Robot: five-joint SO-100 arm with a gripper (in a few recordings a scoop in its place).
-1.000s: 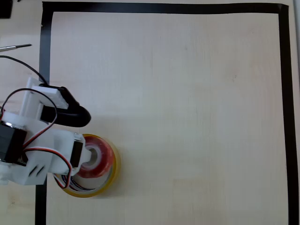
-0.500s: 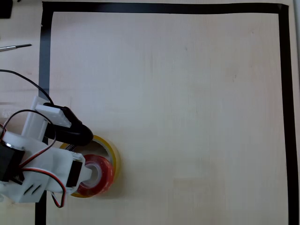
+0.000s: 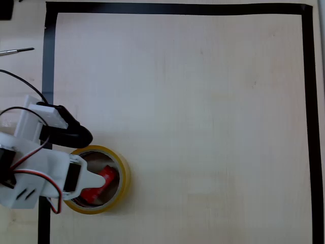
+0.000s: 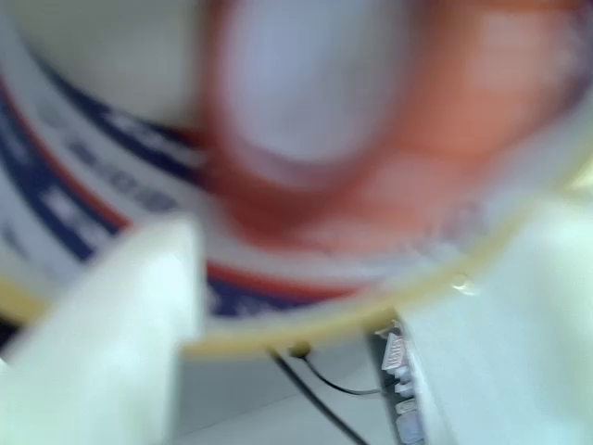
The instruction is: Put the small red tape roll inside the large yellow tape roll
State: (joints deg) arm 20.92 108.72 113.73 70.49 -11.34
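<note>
The large yellow tape roll [image 3: 123, 175] lies flat at the lower left of the overhead view. The small red tape roll [image 3: 103, 182] sits tilted inside its ring, partly under my white finger [image 3: 86, 179]. My gripper [image 3: 95, 158] is open: the white finger reaches into the ring, and the black part of my arm stays outside above the ring's upper rim. The blurred wrist view shows the red roll [image 4: 435, 139] with its pale core, close up. It sits against the yellow roll's [image 4: 83, 195] red-and-blue striped inner wall, with a white finger [image 4: 102, 343] at the lower left.
A black tape border [image 3: 306, 101] frames the light wooden table [image 3: 203, 112], with wide free room to the right of the rolls. A thin metal tool [image 3: 15, 51] lies outside the border at the upper left. Cables [image 3: 20, 81] loop over the arm.
The red roll was held by my gripper over the yellow ring; it shifted lower and now lies tilted inside it. The arm has barely moved.
</note>
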